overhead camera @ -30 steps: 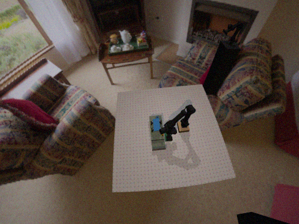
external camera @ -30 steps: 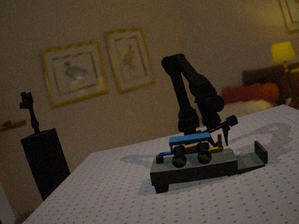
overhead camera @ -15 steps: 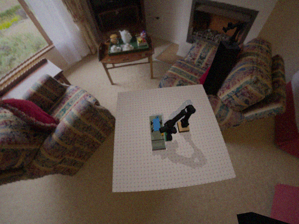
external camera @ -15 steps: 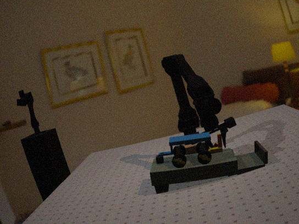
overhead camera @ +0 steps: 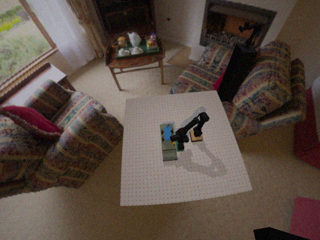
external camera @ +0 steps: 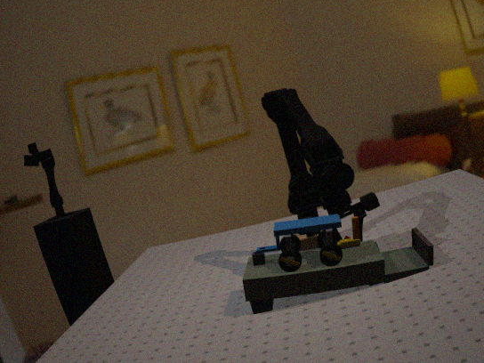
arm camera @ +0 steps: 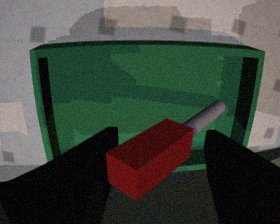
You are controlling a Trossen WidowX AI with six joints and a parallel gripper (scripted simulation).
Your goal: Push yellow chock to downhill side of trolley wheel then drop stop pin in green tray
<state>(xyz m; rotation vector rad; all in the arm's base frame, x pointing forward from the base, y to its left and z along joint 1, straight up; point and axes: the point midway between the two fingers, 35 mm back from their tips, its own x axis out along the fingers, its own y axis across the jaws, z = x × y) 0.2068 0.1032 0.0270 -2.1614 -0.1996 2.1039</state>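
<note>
The stop pin, with a red block head (arm camera: 149, 159) and a grey shaft (arm camera: 207, 114), is slantwise above the green tray (arm camera: 150, 70) (overhead camera: 180, 150). My gripper (arm camera: 161, 137) (overhead camera: 180, 145) is open and low over the tray. Its dark fingers stand on either side of the pin head with a gap only on the right. The blue-topped trolley (overhead camera: 167, 132) (external camera: 307, 225) stands on the grey ramp (overhead camera: 169, 155) (external camera: 311, 274). The yellow chock (external camera: 349, 243) with its orange handle (external camera: 355, 227) sits against the downhill side of the trolley's downhill wheel (external camera: 331, 254).
The ramp ends downhill in a low step with a dark end wall (external camera: 423, 245). A small dark block (external camera: 258, 258) sits at the ramp's uphill end. The arm's base stands on a tan plate (overhead camera: 196, 137) beside the ramp. Armchairs and sofas surround the white table (overhead camera: 182, 186).
</note>
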